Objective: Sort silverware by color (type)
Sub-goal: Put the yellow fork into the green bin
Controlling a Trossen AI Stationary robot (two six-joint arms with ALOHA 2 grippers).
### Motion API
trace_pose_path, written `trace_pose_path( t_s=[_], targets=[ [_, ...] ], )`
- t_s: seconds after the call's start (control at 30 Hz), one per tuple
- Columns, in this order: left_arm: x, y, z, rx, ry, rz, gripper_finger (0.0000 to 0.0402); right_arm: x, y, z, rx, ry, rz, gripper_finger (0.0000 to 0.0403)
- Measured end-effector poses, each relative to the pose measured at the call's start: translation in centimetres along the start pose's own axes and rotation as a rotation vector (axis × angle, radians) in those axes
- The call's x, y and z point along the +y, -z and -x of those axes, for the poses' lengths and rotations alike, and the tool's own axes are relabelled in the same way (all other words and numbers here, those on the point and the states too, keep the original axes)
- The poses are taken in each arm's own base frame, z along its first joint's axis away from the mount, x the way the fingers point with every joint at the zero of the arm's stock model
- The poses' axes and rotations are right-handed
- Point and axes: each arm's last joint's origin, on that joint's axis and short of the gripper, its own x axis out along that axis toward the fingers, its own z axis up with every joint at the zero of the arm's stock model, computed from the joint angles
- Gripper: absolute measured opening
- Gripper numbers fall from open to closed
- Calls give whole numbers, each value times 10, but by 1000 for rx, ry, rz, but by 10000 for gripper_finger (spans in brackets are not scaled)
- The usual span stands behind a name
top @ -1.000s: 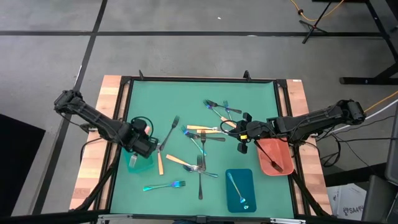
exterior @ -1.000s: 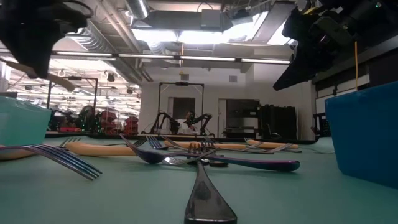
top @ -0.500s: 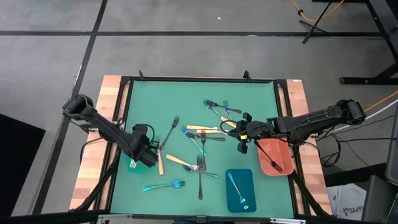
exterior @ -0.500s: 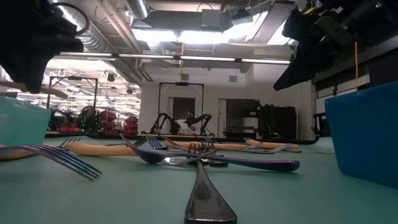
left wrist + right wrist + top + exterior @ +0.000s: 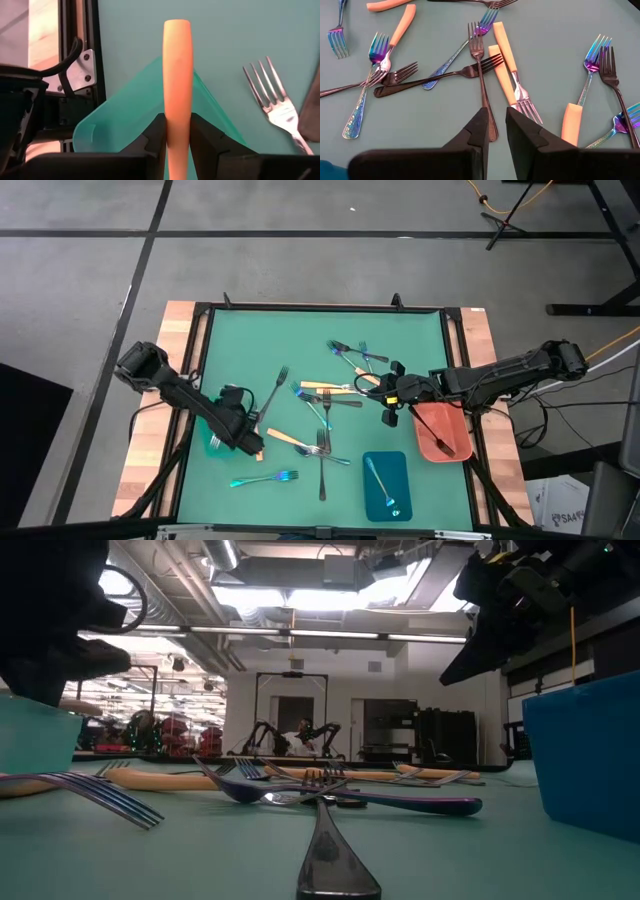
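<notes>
Silverware (image 5: 320, 415) lies scattered: orange-handled, iridescent blue, dark pieces.

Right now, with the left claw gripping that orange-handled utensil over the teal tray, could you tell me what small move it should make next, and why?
Probably open the left claw and let go. It is shut on the orange-handled utensil, and the wrist view shows the teal tray directly beneath the handle, so a release should drop it inside. The right claw waits above the scattered forks, slightly open and empty.
</notes>
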Motion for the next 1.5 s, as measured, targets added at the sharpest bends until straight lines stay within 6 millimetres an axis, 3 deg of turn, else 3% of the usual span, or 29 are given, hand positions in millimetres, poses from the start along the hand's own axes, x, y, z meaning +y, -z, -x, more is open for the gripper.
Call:
trace_pose_path(
  t_s=[0.73,1.13,1.5],
  targets=[
    [-3,8,-3,70,-44,-3,58,0,0,0,0,0,0,56],
    [-3,9,-3,71,-40,-5,108,0,0,0,0,0,0,56],
    [-3,9,-3,67,-40,-6,114,0,0,0,0,0,0,56]
  ],
)
